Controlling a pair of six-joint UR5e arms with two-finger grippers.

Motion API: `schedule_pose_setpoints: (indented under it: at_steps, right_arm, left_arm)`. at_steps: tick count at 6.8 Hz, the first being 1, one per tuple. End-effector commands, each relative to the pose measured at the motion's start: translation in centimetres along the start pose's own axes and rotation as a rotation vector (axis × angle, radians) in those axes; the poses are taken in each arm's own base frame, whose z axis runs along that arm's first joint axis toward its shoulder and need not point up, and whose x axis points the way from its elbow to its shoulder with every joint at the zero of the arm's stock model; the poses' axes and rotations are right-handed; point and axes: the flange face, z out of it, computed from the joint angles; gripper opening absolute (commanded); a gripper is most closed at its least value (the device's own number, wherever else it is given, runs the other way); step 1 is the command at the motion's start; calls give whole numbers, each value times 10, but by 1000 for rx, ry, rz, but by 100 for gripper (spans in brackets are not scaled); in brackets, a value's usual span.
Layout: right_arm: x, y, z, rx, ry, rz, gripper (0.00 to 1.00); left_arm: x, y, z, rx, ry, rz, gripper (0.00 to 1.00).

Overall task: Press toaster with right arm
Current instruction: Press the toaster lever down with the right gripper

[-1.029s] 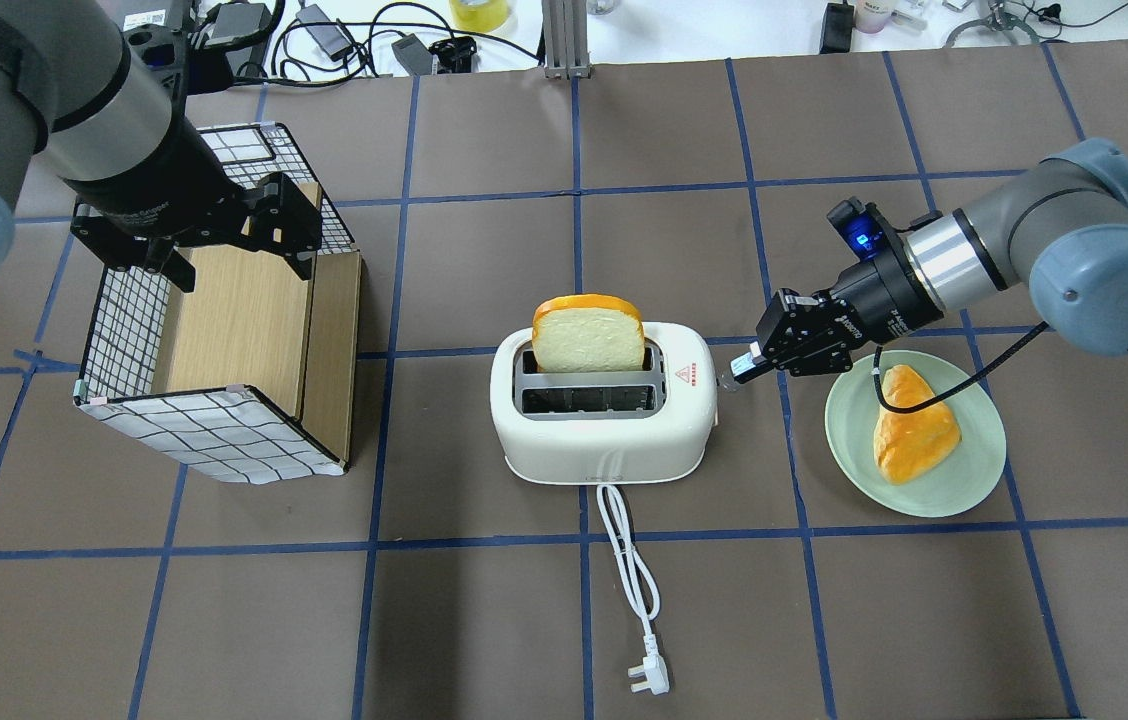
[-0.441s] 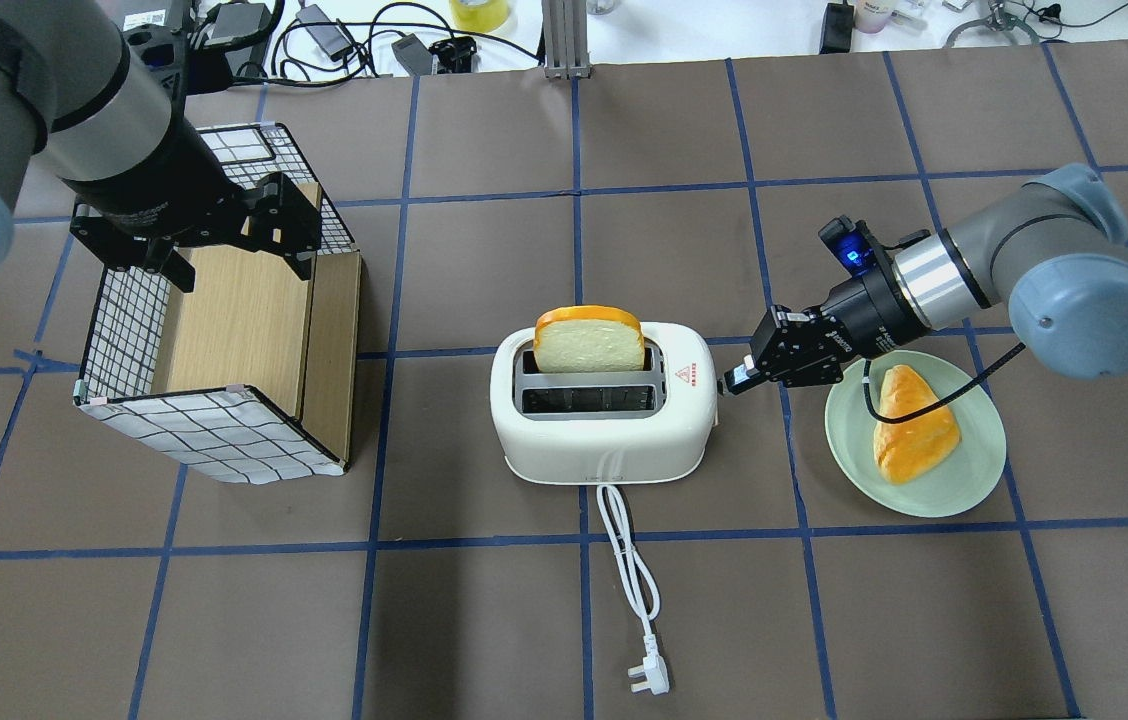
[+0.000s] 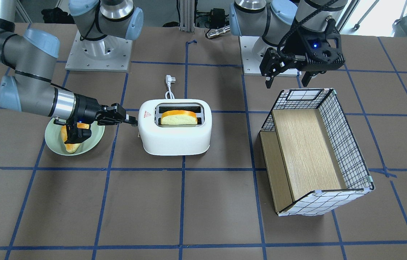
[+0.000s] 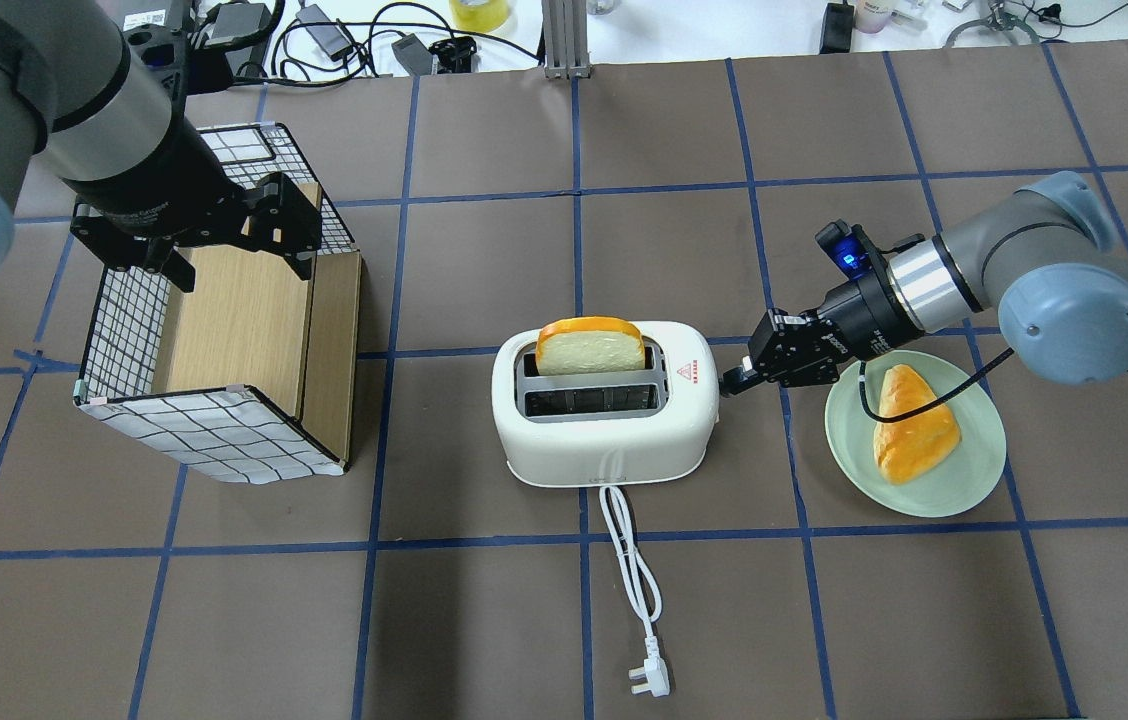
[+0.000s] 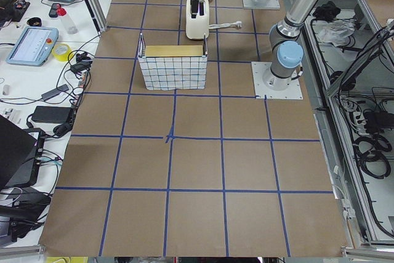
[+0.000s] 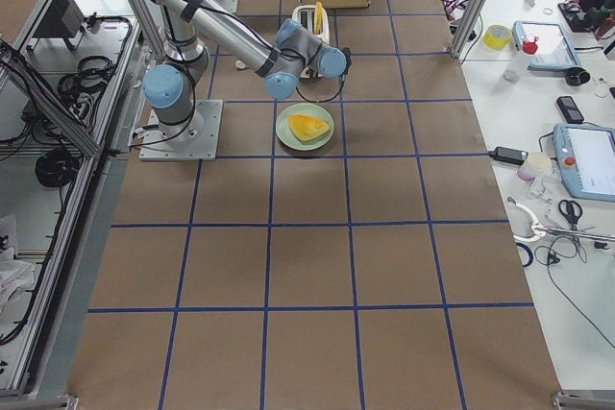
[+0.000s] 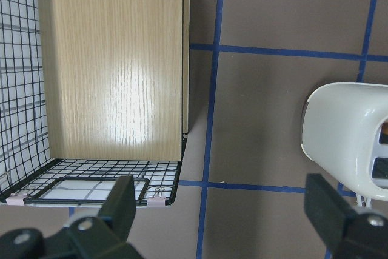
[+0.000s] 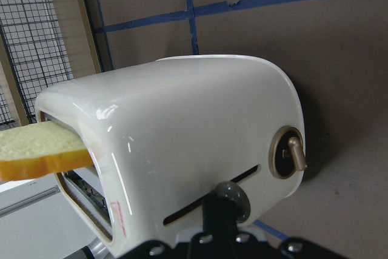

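Observation:
The white toaster [image 4: 604,435] stands mid-table, with a bread slice [image 4: 589,345] sitting low in its far slot. It also shows in the front view [image 3: 174,139]. My right gripper [image 4: 730,379] is shut, with its tips at the toaster's right end. In the right wrist view its black fingertips [image 8: 219,218] press on the grey lever knob [image 8: 229,193] in the end slot, near the slot's bottom. My left gripper [image 4: 224,245] is open and empty, and hovers over the wire basket [image 4: 174,435]. The toaster's edge also shows in the left wrist view [image 7: 345,144].
A pale green plate [image 4: 969,480] with a piece of bread [image 4: 914,425] lies right of the toaster, under my right wrist. The toaster's white cord runs to a plug [image 4: 649,680] near the front. The wire basket holds wooden boards [image 4: 239,320] at the left.
My right gripper has moved lower at the toaster's end, and the wrist has dropped. The bread slice has sunk lower into its slot. The left arm has not moved.

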Motion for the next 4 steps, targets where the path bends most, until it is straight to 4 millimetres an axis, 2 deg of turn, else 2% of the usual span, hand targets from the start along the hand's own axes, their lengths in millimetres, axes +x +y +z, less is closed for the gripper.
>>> schedule_pose_setpoints:
  at_steps: [1,4]
  right_arm:
    - [7,0,6,9,8,-14,0]
    - [12,1,11,8,11,-15,0]
  left_arm:
    - [0,0,0,0,2,0,100]
    - [0,0,0,0,0,0,100]
